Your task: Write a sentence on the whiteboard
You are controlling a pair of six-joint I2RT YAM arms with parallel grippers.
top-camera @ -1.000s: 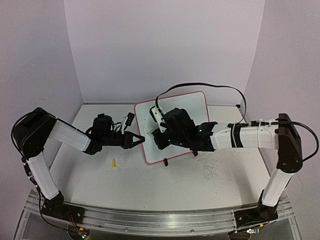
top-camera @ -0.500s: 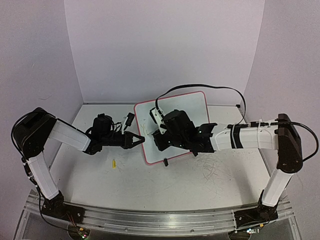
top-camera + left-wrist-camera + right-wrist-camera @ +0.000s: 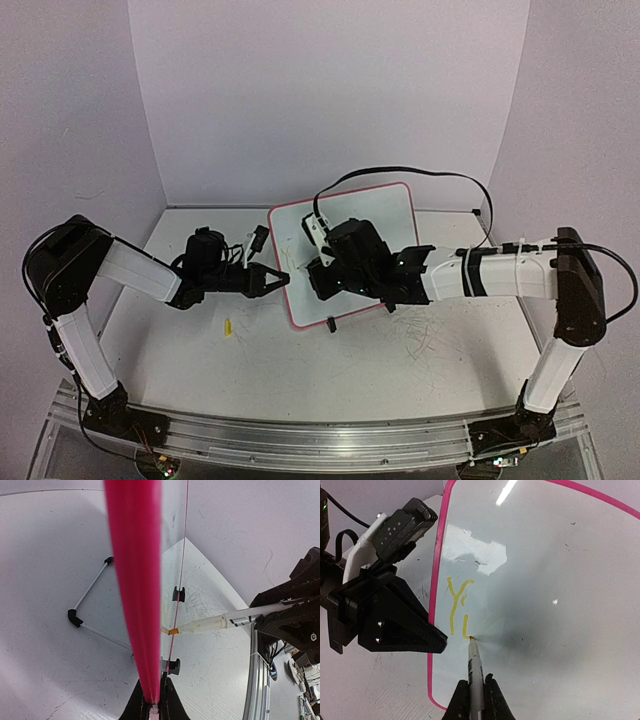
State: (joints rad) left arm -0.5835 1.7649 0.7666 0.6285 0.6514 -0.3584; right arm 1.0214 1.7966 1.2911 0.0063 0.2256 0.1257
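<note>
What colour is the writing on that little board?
Yellow; the writing shows best in the right wrist view.

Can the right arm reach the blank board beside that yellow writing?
Probably yes: its marker tip touches the whiteboard, whose surface beyond lies bare; the left gripper only clamps the rim.

Right pincer (image 3: 475,699) clamps marker (image 3: 473,662), tip on whiteboard (image 3: 560,555) by yellow lettering (image 3: 456,605).

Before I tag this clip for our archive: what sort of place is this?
Likely a robot lab cell: plain lavender walls box in a white table, with left arm and right arm bolted to a rail; a whiteboard stands between.
</note>
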